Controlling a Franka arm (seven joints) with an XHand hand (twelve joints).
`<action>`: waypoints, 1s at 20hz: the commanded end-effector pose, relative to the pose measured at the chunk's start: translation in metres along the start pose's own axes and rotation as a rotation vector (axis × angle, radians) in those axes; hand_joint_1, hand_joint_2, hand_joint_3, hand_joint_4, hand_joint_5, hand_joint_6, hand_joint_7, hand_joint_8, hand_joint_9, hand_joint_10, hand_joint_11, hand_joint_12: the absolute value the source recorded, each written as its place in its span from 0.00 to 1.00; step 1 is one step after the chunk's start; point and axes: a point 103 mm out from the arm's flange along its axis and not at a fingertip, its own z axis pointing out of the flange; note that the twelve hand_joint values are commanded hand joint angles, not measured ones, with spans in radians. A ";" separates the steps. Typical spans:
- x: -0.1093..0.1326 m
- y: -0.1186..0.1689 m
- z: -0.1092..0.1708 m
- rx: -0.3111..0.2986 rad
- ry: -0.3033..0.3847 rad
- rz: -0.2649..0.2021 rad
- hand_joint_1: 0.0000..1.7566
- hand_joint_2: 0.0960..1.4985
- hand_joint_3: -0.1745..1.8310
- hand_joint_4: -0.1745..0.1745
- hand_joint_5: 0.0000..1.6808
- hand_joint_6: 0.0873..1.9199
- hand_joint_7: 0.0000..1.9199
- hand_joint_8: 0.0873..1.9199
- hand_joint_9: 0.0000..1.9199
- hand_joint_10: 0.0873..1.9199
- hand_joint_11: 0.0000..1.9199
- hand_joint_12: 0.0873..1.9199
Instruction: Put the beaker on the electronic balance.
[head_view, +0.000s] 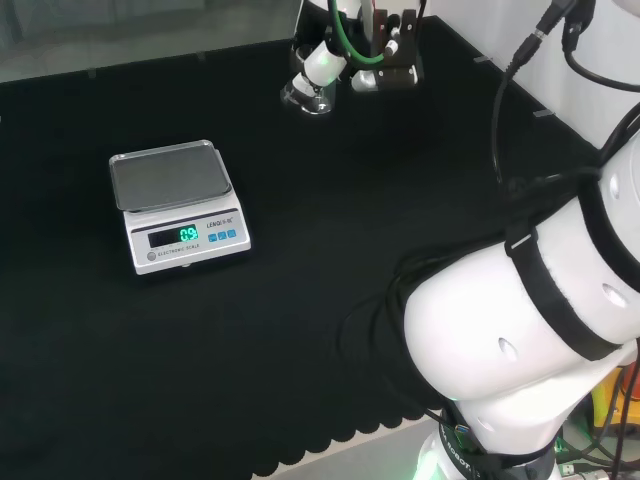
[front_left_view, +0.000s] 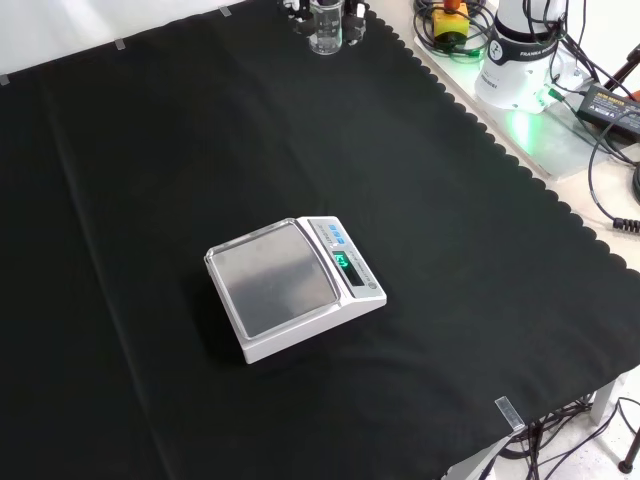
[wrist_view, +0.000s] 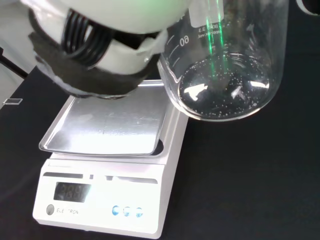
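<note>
The black cloth (front_left_view: 150, 200) covers most of the bench and lies flat.

The electronic balance (head_view: 178, 203) stands toward the left of the head view, in the middle of the cloth in the front view. Its steel pan (front_left_view: 275, 279) is bare and its display faces the arm's base. Treat it as a rigid, stable target with a shallow rim around the pan.

The hand (head_view: 326, 62) is at the far edge of the cloth in the head view, well apart from the balance. In the wrist view a white and black finger (wrist_view: 100, 55) curls beside the glass wall. Judged from this and the head view, the hand is closed around the beaker, though the contact itself is partly hidden.

The beaker (head_view: 308, 96) is at the far edge, just below the hand; its base is well clear of the cloth. In the wrist view the beaker (wrist_view: 227, 65) is clear, graduated glass and appears empty.

Handling judgement: light, rigid, smooth-walled and breakable. Grasp across the cylindrical wall at mid-height, keep it upright, and lower it onto the pan centre without impact.
</note>
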 end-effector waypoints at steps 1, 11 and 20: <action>-0.001 0.000 -0.001 0.001 -0.009 0.016 0.70 0.38 0.40 0.00 0.85 0.16 0.85 0.23 1.00 0.04 0.87 0.28; 0.034 0.032 0.010 -0.010 -0.048 0.017 0.70 0.38 0.40 0.00 0.85 0.16 0.85 0.23 1.00 0.04 0.87 0.28; 0.014 0.113 0.066 -0.016 0.039 -0.027 0.70 0.38 0.40 0.00 0.85 0.16 0.85 0.23 1.00 0.04 0.87 0.28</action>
